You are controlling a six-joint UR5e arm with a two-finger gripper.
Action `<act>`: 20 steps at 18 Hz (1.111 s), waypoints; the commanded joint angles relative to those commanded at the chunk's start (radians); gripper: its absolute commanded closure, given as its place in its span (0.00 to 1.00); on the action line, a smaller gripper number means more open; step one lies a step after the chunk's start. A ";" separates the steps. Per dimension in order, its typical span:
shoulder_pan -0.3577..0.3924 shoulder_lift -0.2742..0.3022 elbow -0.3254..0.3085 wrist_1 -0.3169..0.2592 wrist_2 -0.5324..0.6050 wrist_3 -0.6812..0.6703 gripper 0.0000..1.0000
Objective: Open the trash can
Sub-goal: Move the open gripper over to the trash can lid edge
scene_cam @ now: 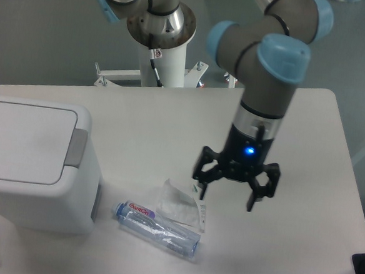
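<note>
The arm reaches in from the upper right, its grey links joined by light-blue caps — 1 cap faces the camera at the elbow bend, another sits just above the wrist. From there the last grey link drops almost straight down, ending in a black wrist section with a small blue light lit on it. Below hangs the gripper (pixel 227 196), pointing down, its 2 black fingers (pixel 203 174) spread wide apart with nothing between them. It touches nothing — the fingertips hang in the air, the left one slightly higher, near the picture's middle, the right one out toward the arm's side.
</note>
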 joint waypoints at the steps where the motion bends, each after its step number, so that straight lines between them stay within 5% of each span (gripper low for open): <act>1: -0.011 0.015 -0.005 0.000 -0.020 -0.009 0.00; 8: -0.107 0.072 -0.009 -0.017 -0.031 -0.113 0.00; 15: -0.155 0.105 0.009 -0.215 -0.026 -0.147 0.00; 20: -0.175 0.094 0.009 -0.278 -0.003 -0.158 0.00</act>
